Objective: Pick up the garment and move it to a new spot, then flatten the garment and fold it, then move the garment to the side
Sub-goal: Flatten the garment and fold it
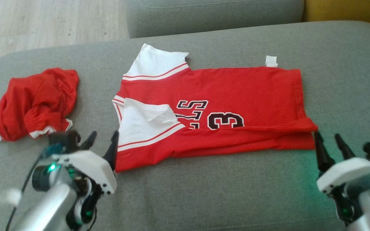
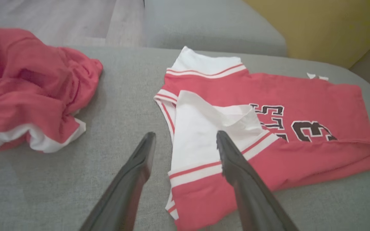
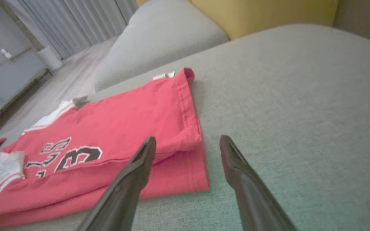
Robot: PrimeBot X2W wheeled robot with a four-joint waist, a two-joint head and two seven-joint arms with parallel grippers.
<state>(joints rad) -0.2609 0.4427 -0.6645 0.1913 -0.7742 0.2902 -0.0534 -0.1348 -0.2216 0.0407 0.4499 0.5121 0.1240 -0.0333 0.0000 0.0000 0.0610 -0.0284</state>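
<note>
A red jersey with white sleeves and a black number lies folded lengthwise on the grey sofa seat. The same jersey shows in the left wrist view and the jersey in the right wrist view. My left gripper stands open at the jersey's near left corner, beside the folded white sleeve, its fingers straddling that edge. At the near right hem corner, my right gripper is open and holds nothing.
A second red garment lies crumpled at the seat's left end, also seen as a red heap in the left wrist view. Another grey cushion and a yellow one lie beyond. Wooden floor is at far left.
</note>
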